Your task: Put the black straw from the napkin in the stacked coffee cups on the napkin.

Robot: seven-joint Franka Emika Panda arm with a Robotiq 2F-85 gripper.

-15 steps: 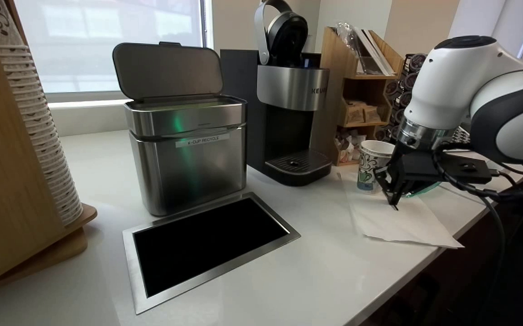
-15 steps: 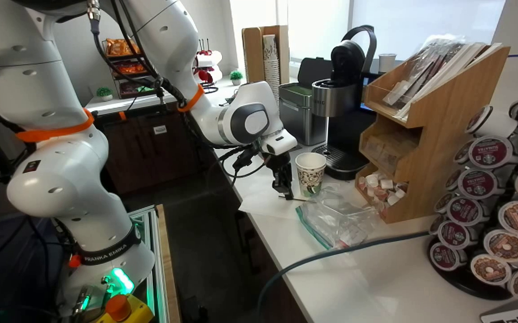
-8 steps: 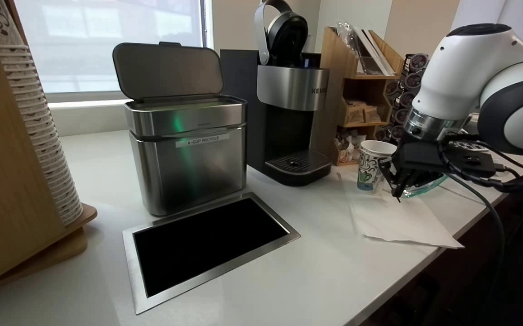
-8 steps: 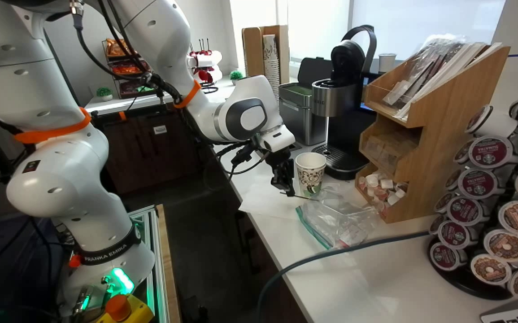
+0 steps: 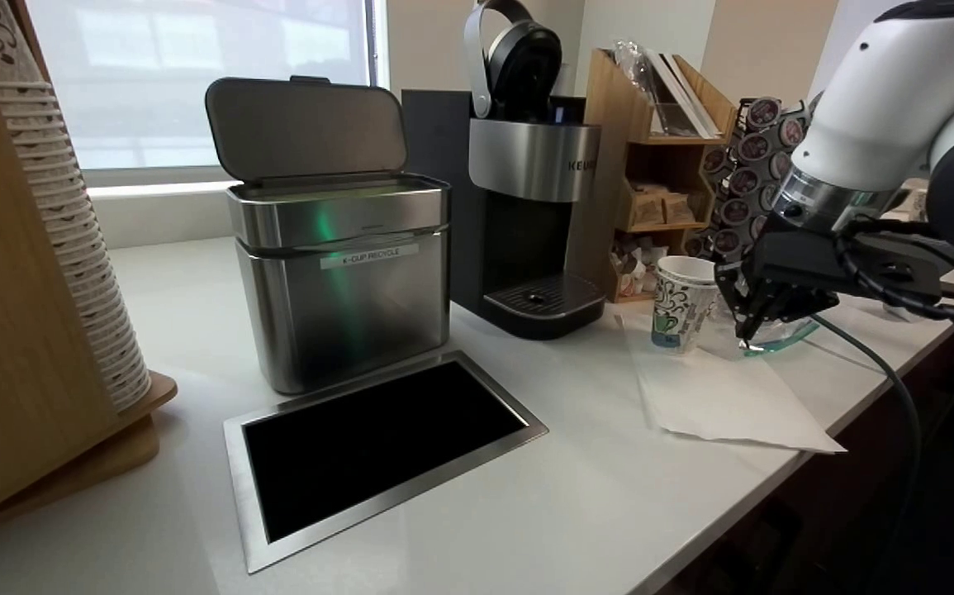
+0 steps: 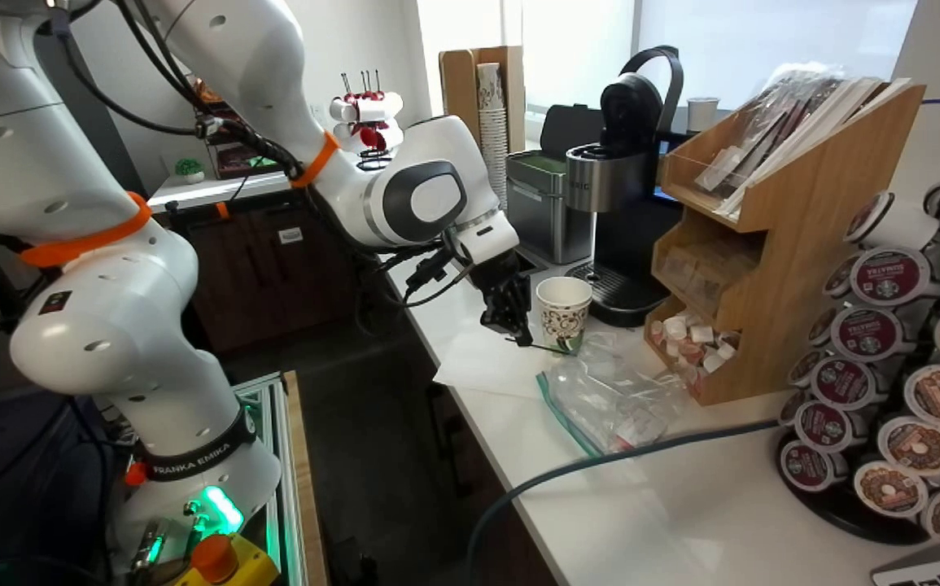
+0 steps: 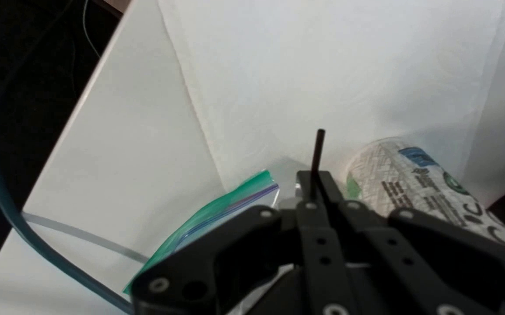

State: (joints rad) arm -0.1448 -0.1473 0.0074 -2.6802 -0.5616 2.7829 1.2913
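The black straw [image 7: 318, 148] is pinched between the fingertips of my gripper [image 7: 315, 177], which is shut on it. One end sticks out past the tips in the wrist view. In an exterior view the straw [image 6: 551, 349] lies nearly flat across the tips, its longer end reaching towards the bag and the foot of the cups. The gripper [image 5: 745, 340] is tilted, low beside the stacked coffee cups [image 5: 679, 310], a little above the surface. The cups stand upright on the white napkin [image 5: 733, 405]. They also show in the wrist view [image 7: 427, 197], beside the fingers.
A clear zip bag with a green edge [image 6: 608, 391] lies beside the cups, under the gripper. A coffee machine [image 5: 534, 215] and a wooden organizer [image 6: 795, 244] stand behind. A steel bin [image 5: 344, 281] and a dark counter opening [image 5: 386, 446] lie farther off. A cable [image 6: 567, 468] crosses the counter.
My gripper has risen from the napkin, tilted, and drawn back from the cups towards the bag. The straw has come up off the napkin with it. The cups have not moved.
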